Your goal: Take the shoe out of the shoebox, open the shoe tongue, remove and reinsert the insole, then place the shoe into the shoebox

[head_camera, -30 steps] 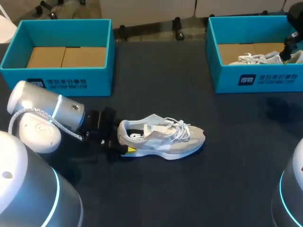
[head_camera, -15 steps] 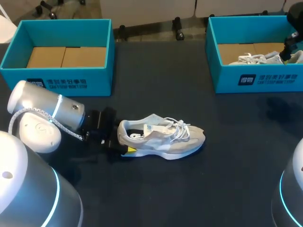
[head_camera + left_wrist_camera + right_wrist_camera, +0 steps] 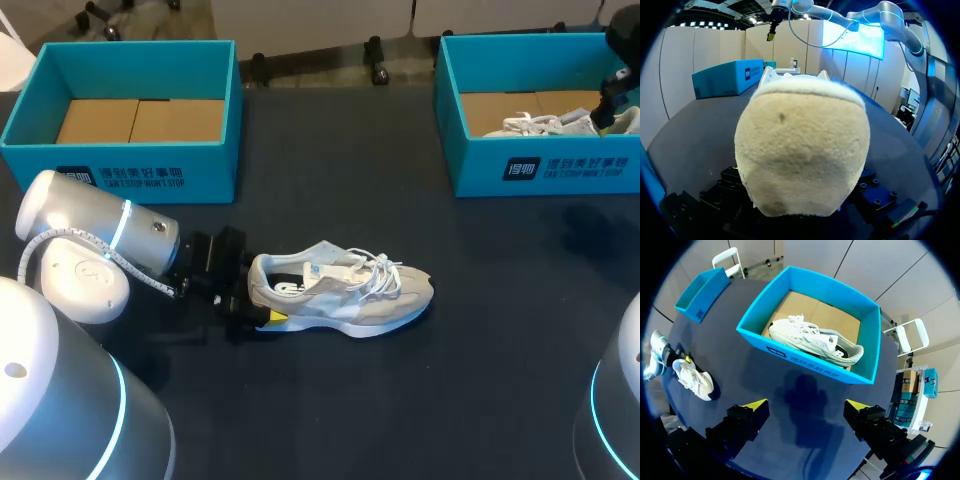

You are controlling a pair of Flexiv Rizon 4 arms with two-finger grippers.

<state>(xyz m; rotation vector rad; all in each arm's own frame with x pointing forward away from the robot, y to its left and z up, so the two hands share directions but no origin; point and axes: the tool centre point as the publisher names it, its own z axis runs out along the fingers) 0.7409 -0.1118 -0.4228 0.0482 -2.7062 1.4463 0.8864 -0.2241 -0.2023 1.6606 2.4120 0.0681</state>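
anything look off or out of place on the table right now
Nothing stands out. One shoe sits on the table outside the boxes, the left gripper at its heel, as the task would have it. A second shoe lies inside the right shoebox. No spill or damage shows.

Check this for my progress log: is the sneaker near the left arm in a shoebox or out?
Out. The pale sneaker stands on its sole on the dark table; the left shoebox shows only bare cardboard.

Shoe [image 3: 340,293] on the table [image 3: 480,360], left shoebox [image 3: 120,176] behind-left, right shoebox [image 3: 560,168] behind-right with another shoe [image 3: 540,123] inside.
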